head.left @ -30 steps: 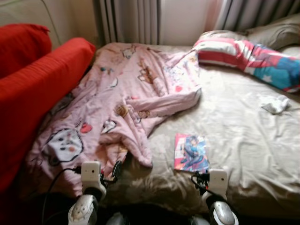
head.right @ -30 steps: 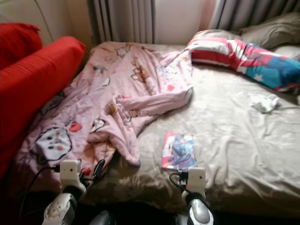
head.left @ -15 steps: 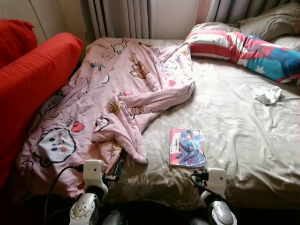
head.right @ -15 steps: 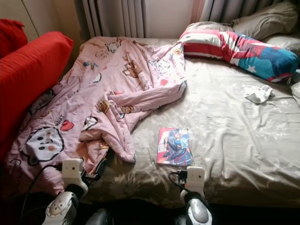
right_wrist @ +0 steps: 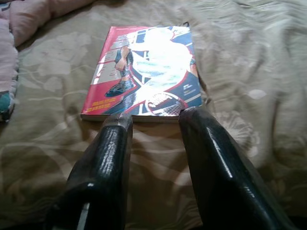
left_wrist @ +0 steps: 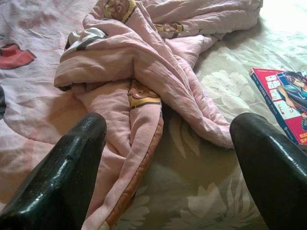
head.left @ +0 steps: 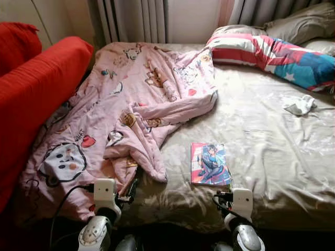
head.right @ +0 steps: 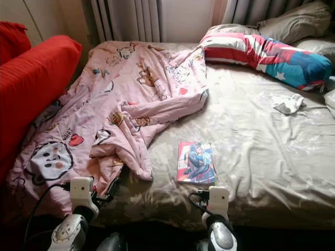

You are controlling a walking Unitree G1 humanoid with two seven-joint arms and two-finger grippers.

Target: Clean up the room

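Beside the bed (head.left: 272, 157), the view is settling; right gripper (right_wrist: 156, 112), fingers barely parted, is nearing the glossy red comic book (head.left: 210, 164); left gripper (left_wrist: 165, 139), fingers spread, is facing the crumpled pink cartoon blanket (head.left: 131, 110).

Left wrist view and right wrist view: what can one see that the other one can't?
The left wrist view alone shows the bunched folds and cartoon prints of the pink blanket, between the left gripper's wide-apart fingers. The right wrist view alone shows the whole cover of the comic book, just past the right gripper's nearly closed fingers. Both share the tan flowered bedsheet, the book and some pink blanket.
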